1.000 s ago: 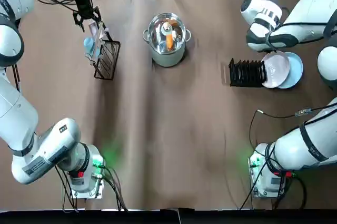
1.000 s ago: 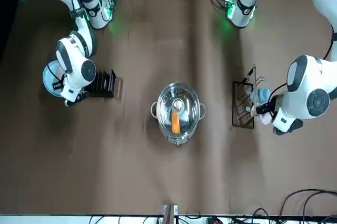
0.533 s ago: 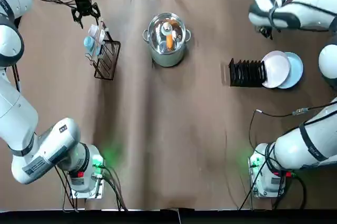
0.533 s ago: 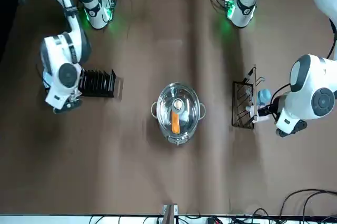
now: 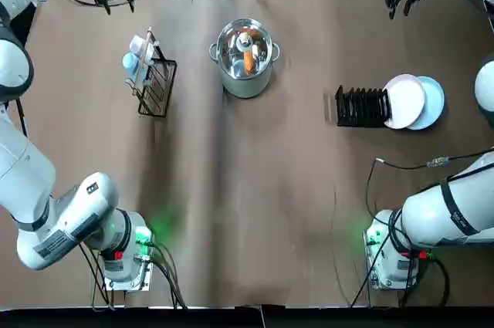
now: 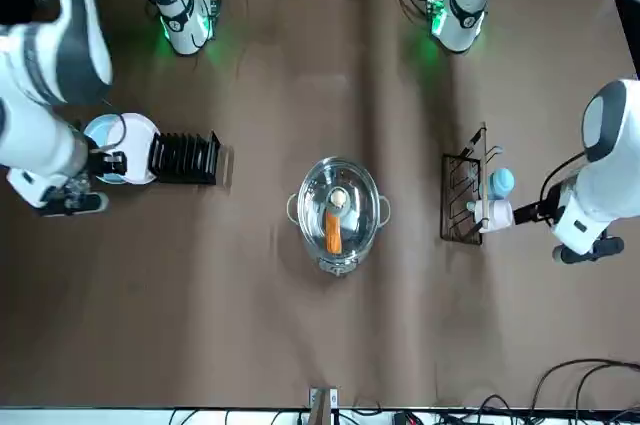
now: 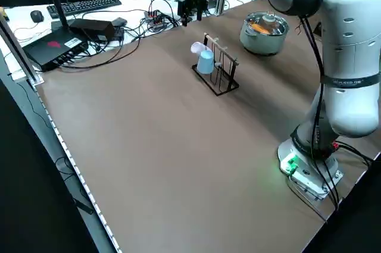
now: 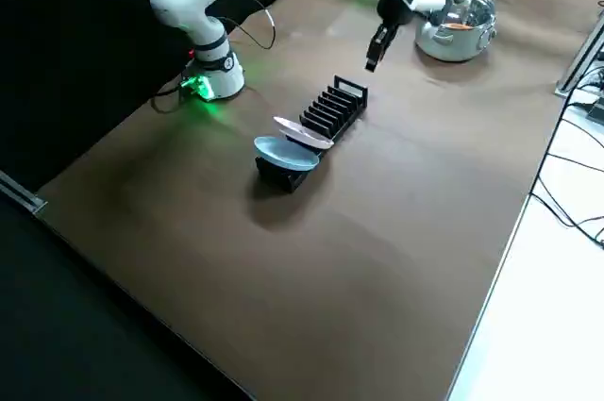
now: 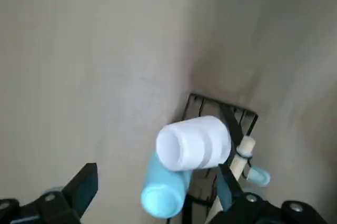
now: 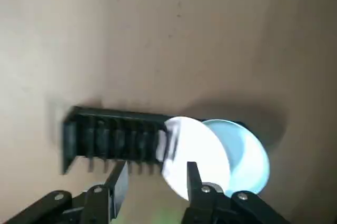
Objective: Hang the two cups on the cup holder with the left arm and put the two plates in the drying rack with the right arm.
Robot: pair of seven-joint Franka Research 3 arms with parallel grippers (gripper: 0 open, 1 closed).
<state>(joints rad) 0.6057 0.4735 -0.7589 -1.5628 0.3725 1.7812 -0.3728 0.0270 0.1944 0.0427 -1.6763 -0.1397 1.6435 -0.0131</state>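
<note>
Overhead, both cups hang upper left and both plates stand slotted right of centre, so the left pincer (image 5: 116, 4) and right pincer (image 5: 398, 11), spread and empty, likely sit back along the top edge to clear them.

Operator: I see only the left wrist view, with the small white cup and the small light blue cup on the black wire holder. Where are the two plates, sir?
Observer: The round white plate and the round light blue plate lean at the right end of the black slotted rack.

Operator: And does the right pincer hold something?

Observer: No, the right pincer is open and empty; the top view shows it beyond the rack, near the table's far edge.

Operator: Is any other object between the rack and my holder?

Observer: Yes, a steel pot with a glass lid stands between them.
</note>
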